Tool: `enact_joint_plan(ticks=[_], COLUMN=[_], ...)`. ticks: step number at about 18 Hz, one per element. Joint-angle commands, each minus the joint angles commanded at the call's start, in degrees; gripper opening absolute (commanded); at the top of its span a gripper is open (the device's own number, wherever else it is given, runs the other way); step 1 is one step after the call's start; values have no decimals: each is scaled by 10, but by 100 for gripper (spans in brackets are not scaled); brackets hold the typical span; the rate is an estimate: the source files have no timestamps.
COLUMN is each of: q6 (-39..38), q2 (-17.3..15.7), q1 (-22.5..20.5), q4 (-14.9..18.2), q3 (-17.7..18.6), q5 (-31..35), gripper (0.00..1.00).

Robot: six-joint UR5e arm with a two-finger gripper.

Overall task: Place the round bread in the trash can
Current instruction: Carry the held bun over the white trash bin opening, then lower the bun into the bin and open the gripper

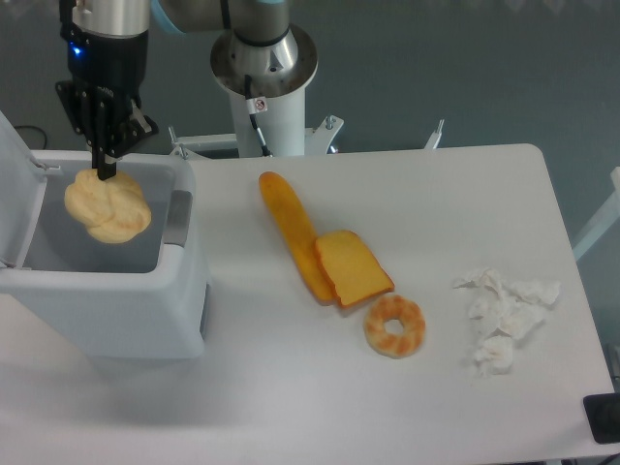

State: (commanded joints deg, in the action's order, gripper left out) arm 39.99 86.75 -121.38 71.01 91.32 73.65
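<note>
The round bread (107, 206), a pale cream knotted bun, hangs above the grey inside of the trash can (97, 300), a white-grey bin with its lid tipped up at the far left. My gripper (103, 172) comes down from above and is shut on the bun's top edge. The bun sits over the bin's opening, inside its rim as seen from this camera.
On the white table lie a long orange baguette (289, 232), a yellow bread slice (352, 267), an orange ring donut (394, 325) and crumpled white tissue (504, 315). The robot's base post (264, 87) stands at the table's back edge.
</note>
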Motion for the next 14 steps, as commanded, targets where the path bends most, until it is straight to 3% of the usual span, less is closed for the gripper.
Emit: enact_joint_plan(ticks=[9,12,14], q6=[0,0,3], q2=[10,11,11], q1=[5,5,5], q4=[7,7,6], q3=[0,0,0], q5=[-13,-18,-18], gripper=[7,16,36])
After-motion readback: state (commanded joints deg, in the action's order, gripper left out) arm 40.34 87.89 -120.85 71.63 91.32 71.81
